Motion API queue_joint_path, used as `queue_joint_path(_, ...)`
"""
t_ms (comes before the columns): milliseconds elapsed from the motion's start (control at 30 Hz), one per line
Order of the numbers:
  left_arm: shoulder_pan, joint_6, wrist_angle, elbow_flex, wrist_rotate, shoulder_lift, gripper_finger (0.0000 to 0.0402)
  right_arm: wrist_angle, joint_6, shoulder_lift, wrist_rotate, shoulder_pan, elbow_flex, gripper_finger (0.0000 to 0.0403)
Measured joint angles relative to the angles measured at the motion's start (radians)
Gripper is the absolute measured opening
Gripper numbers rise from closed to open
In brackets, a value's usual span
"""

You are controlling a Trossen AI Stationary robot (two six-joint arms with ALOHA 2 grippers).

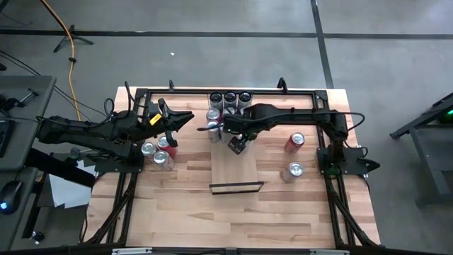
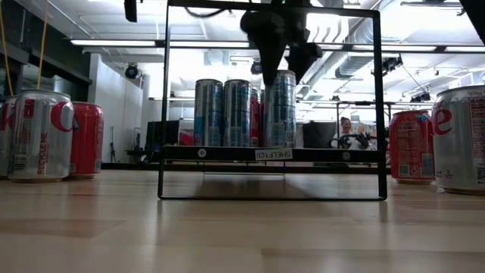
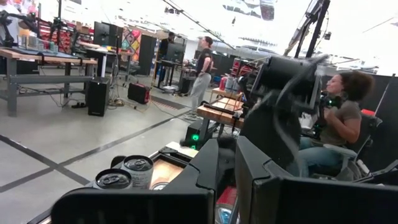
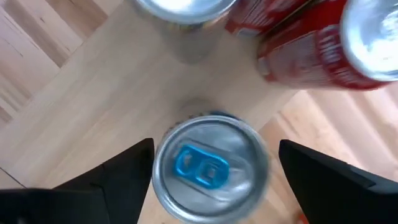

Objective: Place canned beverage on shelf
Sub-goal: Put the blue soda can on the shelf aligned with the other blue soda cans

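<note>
The right gripper (image 4: 211, 168) hangs over the blue-tabbed can (image 4: 208, 168), now standing on the shelf (image 1: 237, 170), fingers spread clear of it: release looks done, and next comes a straight lift away; the left gripper (image 1: 185, 117) waits closed

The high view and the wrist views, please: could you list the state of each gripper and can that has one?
Right gripper: open, fingers either side of the can, not touching it.
Tall silver can with blue tab: upright on the pale wooden shelf board, released.
Left gripper: shut, empty, above the table's left part.
Red can right of the shelf: upright.
Silver can near it: upright.
</note>
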Motion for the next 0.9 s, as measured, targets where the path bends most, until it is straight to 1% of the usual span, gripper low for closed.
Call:
queue_joint_path(167,0.0,0.0,0.0,0.0,0.0,0.0,0.0003,-0.002,-0.07,-0.067,0.044,0.0,0.0,0.0331)
queue_joint_path(300,0.0,0.0,-0.002,0.0,0.0,0.0,0.0003,-0.037,-0.126,-0.139,0.076,0.011,0.0,0.0332)
queue_joint_path(533,0.0,-0.001,-0.005,0.0,0.0,0.0,0.0003,-0.07,-0.144,-0.235,0.168,0.052,0.001,0.0332)
queue_joint_path(600,0.0,-0.011,-0.005,0.0,0.0,0.0,0.0003,-0.07,-0.138,-0.261,0.205,0.074,-0.023,0.0332)
queue_joint_path(667,0.0,-0.019,-0.006,0.0,0.0,0.0,0.0003,-0.057,-0.118,-0.305,0.223,0.097,-0.093,0.0332)
queue_joint_path(767,0.0,-0.019,-0.006,0.0,0.0,0.0,0.0003,0.033,-0.043,-0.406,0.225,0.128,-0.27,0.0332)
queue_joint_path(900,0.0,-0.036,-0.006,0.0,0.0,0.0,0.0003,0.275,0.086,-0.569,0.167,0.166,-0.539,0.0332)
